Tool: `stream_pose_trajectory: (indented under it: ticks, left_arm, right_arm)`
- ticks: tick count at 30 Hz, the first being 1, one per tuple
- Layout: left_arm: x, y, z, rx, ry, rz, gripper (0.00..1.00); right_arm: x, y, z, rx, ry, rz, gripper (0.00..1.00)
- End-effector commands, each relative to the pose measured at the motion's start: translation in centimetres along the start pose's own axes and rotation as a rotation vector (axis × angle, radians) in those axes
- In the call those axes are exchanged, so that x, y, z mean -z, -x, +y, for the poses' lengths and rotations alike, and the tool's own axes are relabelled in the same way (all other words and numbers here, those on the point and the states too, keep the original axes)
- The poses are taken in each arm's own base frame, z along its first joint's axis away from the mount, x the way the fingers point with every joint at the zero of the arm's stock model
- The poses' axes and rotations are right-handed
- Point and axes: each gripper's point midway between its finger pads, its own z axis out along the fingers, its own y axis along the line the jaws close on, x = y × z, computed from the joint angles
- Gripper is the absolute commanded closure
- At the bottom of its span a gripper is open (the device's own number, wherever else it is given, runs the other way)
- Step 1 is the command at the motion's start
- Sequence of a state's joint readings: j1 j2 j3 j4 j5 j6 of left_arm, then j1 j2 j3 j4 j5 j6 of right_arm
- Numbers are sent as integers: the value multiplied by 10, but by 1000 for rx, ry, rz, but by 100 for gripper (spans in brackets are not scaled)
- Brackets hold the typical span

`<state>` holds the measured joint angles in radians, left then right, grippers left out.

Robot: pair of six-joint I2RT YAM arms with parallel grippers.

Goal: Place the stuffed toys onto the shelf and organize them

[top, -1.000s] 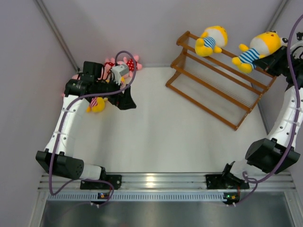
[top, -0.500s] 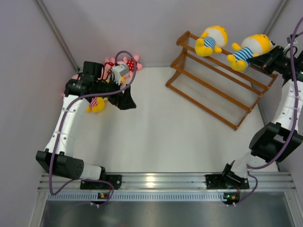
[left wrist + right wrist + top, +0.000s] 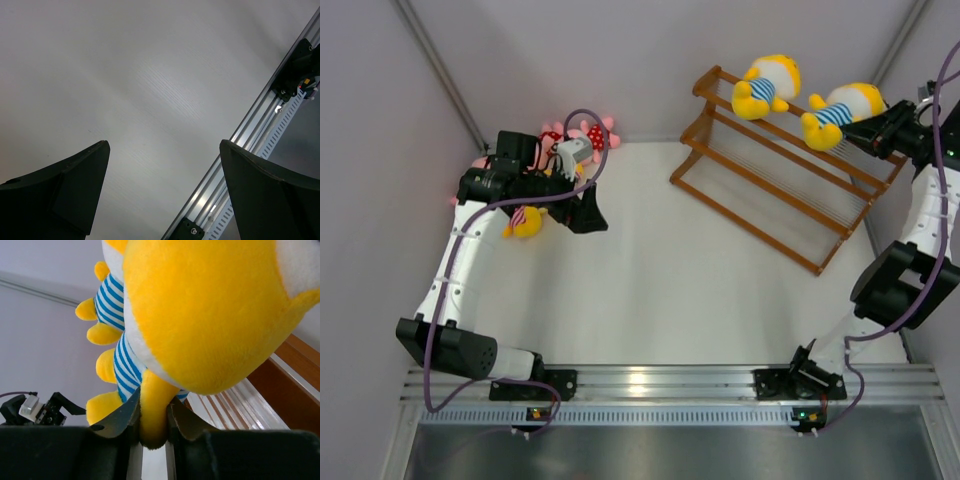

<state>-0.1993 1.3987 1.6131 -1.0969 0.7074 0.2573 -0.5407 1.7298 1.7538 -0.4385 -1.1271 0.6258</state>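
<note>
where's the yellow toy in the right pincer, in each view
top external: yellow toy upper right, atop the shelf, at the right pincer
left wrist: not in it
right wrist: yellow toy fills the frame, limb pinched low centre
shared landmark: the brown shelf rails

Left arm (image 3: 455,268) and right arm (image 3: 932,220): white links, black joints, purple cable (image 3: 583,110) on each. Fingers (image 3: 75,185) matte black wedges.
</note>
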Motion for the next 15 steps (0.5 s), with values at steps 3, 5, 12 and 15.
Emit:
stream_pose_trajectory:
  ticks: [3,5,12,15]
  left_arm:
    - [1,-2,-1,-10,-2,5,3]
    - [0,-3,0,-6,-3,7,3]
    - [-1,-3,-1,-4,-9,8,3]
    - [-1,-3,-2,-7,-10,6,3]
  right_arm:
    - [2,9,-12,6,-5,-20,72]
    - [3,9,-15,0,-15,-26,59]
    - [12,15,-15,28,-78,-68,38]
    - [19,17,-11,48,-114,-85,29]
